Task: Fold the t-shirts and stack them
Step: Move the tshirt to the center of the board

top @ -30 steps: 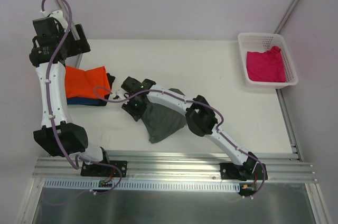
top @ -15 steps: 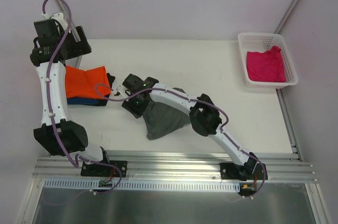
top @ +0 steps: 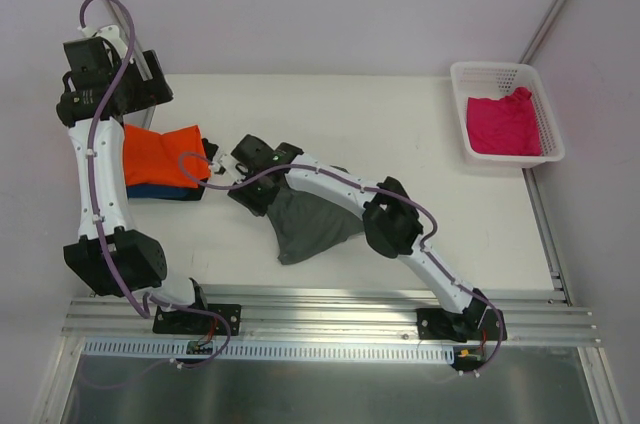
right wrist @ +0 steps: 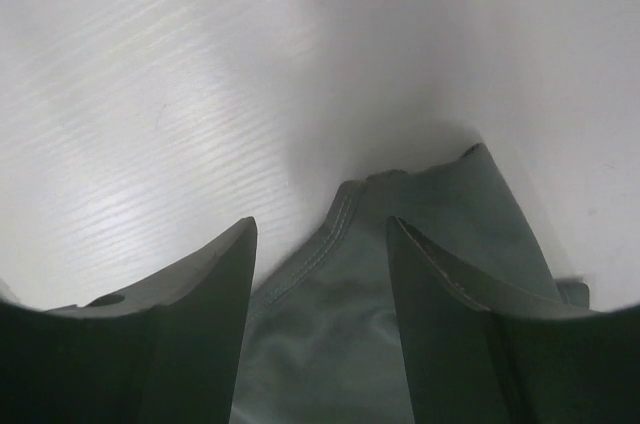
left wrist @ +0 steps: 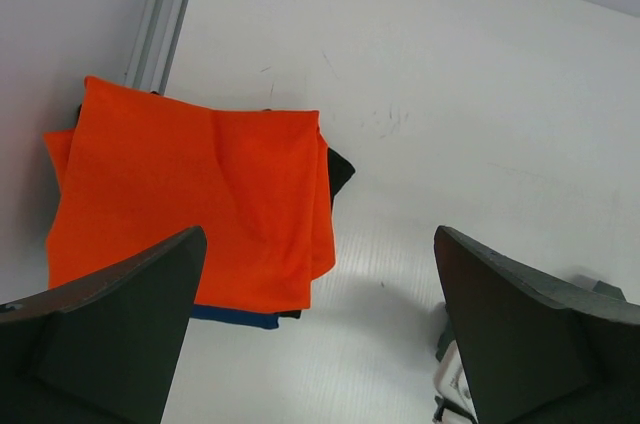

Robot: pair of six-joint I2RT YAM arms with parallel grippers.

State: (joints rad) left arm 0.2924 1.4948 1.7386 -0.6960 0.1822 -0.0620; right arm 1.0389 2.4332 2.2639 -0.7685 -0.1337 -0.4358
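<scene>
One dark grey t-shirt [top: 312, 228] lies rumpled near the folded orange t-shirt [top: 160, 154].

Bright orange t-shirt [top: 160, 152] over a blue t-shirt [left wrist: 236, 317]; dark grey t-shirt [top: 312, 231]; magenta t-shirt [top: 503, 124] inside the white mesh basket [top: 494, 72]; white table [top: 400, 129].

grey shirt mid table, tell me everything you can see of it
The dark grey shirt is soft cloth, loosely folded into a rumpled, roughly triangular bundle on the white table, partly under the right arm. Its stitched hem lies between the open jaws of the right tool, not pinched. It sits apart from the orange shirt.
</scene>
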